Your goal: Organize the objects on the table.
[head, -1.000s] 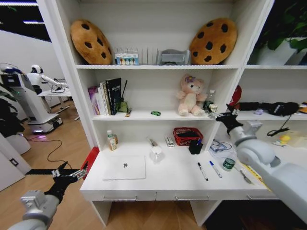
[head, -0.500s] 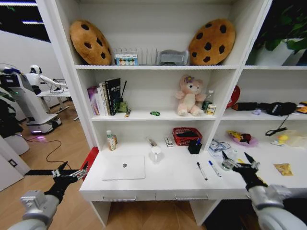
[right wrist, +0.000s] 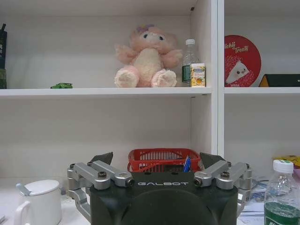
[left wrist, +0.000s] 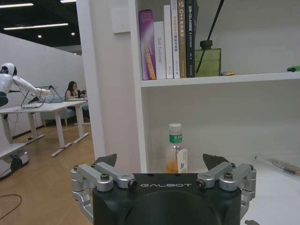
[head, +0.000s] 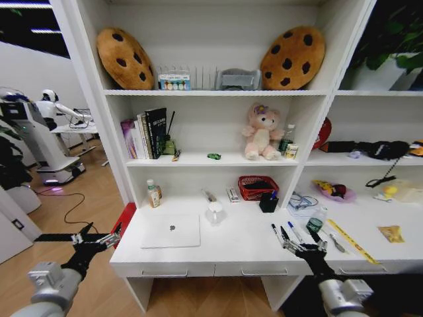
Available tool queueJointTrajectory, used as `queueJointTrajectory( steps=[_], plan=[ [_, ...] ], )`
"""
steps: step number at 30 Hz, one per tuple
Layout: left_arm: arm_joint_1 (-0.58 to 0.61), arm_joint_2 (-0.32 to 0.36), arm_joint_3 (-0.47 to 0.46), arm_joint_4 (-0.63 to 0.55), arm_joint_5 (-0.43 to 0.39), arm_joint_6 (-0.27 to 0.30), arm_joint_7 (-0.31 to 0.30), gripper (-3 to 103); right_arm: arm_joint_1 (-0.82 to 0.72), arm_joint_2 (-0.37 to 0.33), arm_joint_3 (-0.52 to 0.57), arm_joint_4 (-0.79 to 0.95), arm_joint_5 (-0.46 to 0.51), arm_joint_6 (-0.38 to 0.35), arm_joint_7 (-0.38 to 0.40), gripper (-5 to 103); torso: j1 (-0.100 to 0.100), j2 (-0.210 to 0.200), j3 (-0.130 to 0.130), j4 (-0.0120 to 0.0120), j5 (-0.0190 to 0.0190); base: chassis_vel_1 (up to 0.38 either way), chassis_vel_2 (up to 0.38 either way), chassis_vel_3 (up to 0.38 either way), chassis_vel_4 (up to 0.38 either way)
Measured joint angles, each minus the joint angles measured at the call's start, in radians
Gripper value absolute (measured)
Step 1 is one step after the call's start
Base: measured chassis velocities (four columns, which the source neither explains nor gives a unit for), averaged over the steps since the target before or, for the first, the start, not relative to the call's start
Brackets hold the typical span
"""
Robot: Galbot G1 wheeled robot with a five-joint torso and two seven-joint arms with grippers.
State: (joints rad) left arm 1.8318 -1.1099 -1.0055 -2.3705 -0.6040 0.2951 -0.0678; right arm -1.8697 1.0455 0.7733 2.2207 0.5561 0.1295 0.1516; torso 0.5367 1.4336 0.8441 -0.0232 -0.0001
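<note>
Right gripper (head: 303,246) open — pens (head: 285,232) just beyond; left gripper (head: 96,239) open.

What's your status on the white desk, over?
Left gripper open, off desk's left end. Right gripper open, empty, at front edge by two dark pens. Thin silver laptop untouched. Nothing blocking.

The black right gripper (head: 303,245) on its grey arm has dropped from shelf height beside the pink plush bear, a second ago, to the front edge of the long white desk top (head: 238,249). Over the last half second it also slid leftward along that edge, away from the clear green-labelled plastic bottle, and now hovers, fingers spread, just in front of the two dark pens (head: 284,232).
</note>
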Motion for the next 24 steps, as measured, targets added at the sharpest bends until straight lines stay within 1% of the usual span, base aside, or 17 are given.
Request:
queueJointTrajectory(
  steps=[4,5,9,10,13,15,17,18,19,20,21,23,24],
  plan=[
    [0.000,0.000,0.000,0.000,0.000,0.000,0.000,100,0.009,-0.002,-0.010,-0.008,0.001,0.000,0.005,100,0.000,0.000,0.000,-0.0001,-0.0002,-0.052,-0.068,0.104,0.068],
    [0.000,0.000,0.000,0.000,0.000,0.000,0.000,100,0.011,-0.002,-0.012,-0.011,0.001,0.001,0.005,100,0.000,0.000,0.000,0.0000,0.0003,-0.111,-0.088,0.146,0.105],
    [0.000,0.000,0.000,0.000,0.000,0.000,0.000,100,0.019,-0.008,-0.016,-0.018,0.003,0.002,0.003,100,0.000,0.000,0.000,-0.0001,0.0000,-0.145,-0.168,0.159,0.166],
    [0.000,0.000,0.000,0.000,0.000,0.000,0.000,100,0.022,-0.010,-0.020,-0.019,0.003,0.001,0.003,100,0.000,0.000,0.000,0.0000,0.0005,-0.188,-0.185,0.180,0.199],
    [0.000,0.000,0.000,0.000,0.000,0.000,0.000,100,0.033,-0.018,-0.037,-0.019,0.000,-0.001,0.003,100,0.000,0.000,0.000,-0.0003,-0.0004,-0.216,-0.223,0.220,0.208],
    [0.000,0.000,0.000,0.000,0.000,0.000,0.000,100,0.039,-0.020,-0.046,-0.020,-0.002,-0.001,0.004,100,0.000,0.000,0.000,-0.0003,0.0000,-0.249,-0.244,0.251,0.230],
    [0.000,0.000,0.000,0.000,0.000,0.000,0.000,100,0.046,-0.021,-0.054,-0.021,-0.003,-0.003,0.006,100,0.000,0.000,0.000,-0.0001,0.0006,-0.267,-0.243,0.273,0.241],
    [0.000,0.000,0.000,0.000,0.000,0.000,0.000,100,0.054,-0.022,-0.066,-0.023,-0.008,-0.003,0.008,100,0.000,0.000,0.000,0.0000,-0.0003,-0.268,-0.243,0.262,0.270],
    [0.000,0.000,0.000,0.000,0.000,0.000,0.000,100,0.058,-0.024,-0.076,-0.026,-0.011,-0.003,0.009,100,0.000,0.000,0.000,0.0006,0.0006,-0.188,-0.240,0.262,0.230],
    [0.000,0.000,0.000,0.000,0.000,0.000,0.000,100,0.058,-0.024,-0.076,-0.026,-0.011,-0.003,0.009,100,0.000,0.000,0.000,0.0006,0.0006,-0.188,-0.240,0.262,0.230],
    [0.000,0.000,0.000,0.000,0.000,0.000,0.000,100,0.060,-0.024,-0.083,-0.028,-0.014,-0.003,0.009,100,0.000,0.000,0.000,-0.0004,0.0014,-0.188,-0.242,0.222,0.230],
    [0.000,0.000,0.000,0.000,0.000,0.000,0.000,100,0.065,-0.027,-0.097,-0.032,-0.019,-0.001,0.004,100,0.000,0.000,0.000,-0.0002,-0.0008,-0.199,-0.215,0.163,0.161],
    [0.000,0.000,0.000,0.000,0.000,0.000,0.000,100,0.065,-0.027,-0.097,-0.032,-0.019,-0.001,0.004,100,0.000,0.000,0.000,-0.0002,-0.0008,-0.180,-0.187,0.132,0.132]
  ],
)
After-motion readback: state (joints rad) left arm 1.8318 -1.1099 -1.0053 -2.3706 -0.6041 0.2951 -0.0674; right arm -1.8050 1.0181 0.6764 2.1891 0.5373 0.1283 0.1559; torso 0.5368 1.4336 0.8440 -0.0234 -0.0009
